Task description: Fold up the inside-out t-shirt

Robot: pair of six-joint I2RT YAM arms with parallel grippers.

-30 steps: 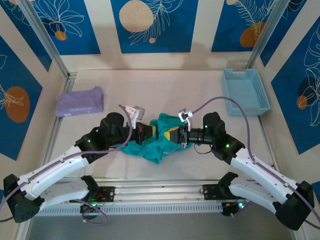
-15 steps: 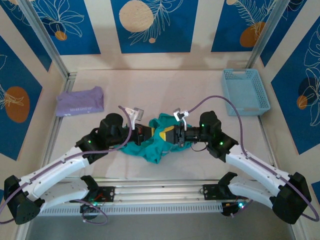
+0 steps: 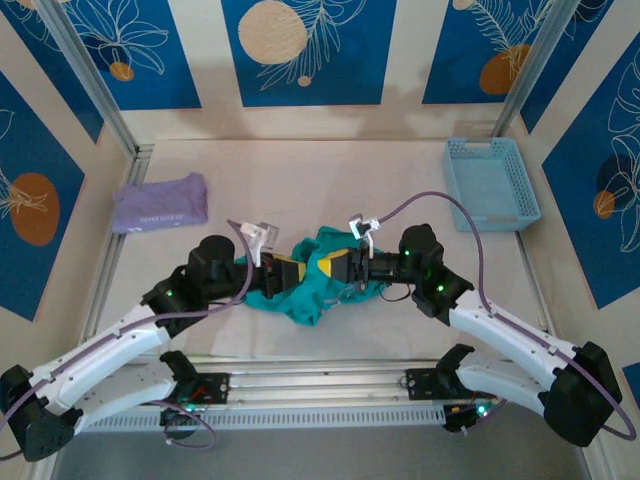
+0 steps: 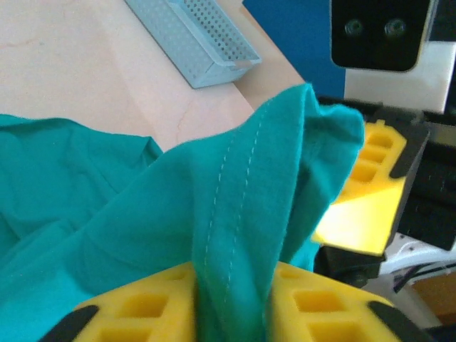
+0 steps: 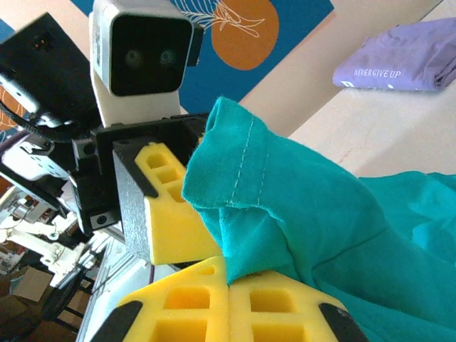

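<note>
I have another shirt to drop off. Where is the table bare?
Bare: the far middle of the table, between the lavender shirt and the blue basket, and the strip on the basket's near side. Crowded: the near middle, where the left pincer and right pincer meet at the bunched t-shirt.

Matt cloth t-shirt (image 3: 305,298), perforated plastic basket (image 3: 492,190)

White capitals on the lavender folded shirt (image 5: 402,63), seen from the right wrist, read roughly "NEVERGIVEUP" in one line near its front fold; the first letter is blurred, so that letter is uncertain; from the top camera the same line of print shows as a pale streak, too small to read.
</note>
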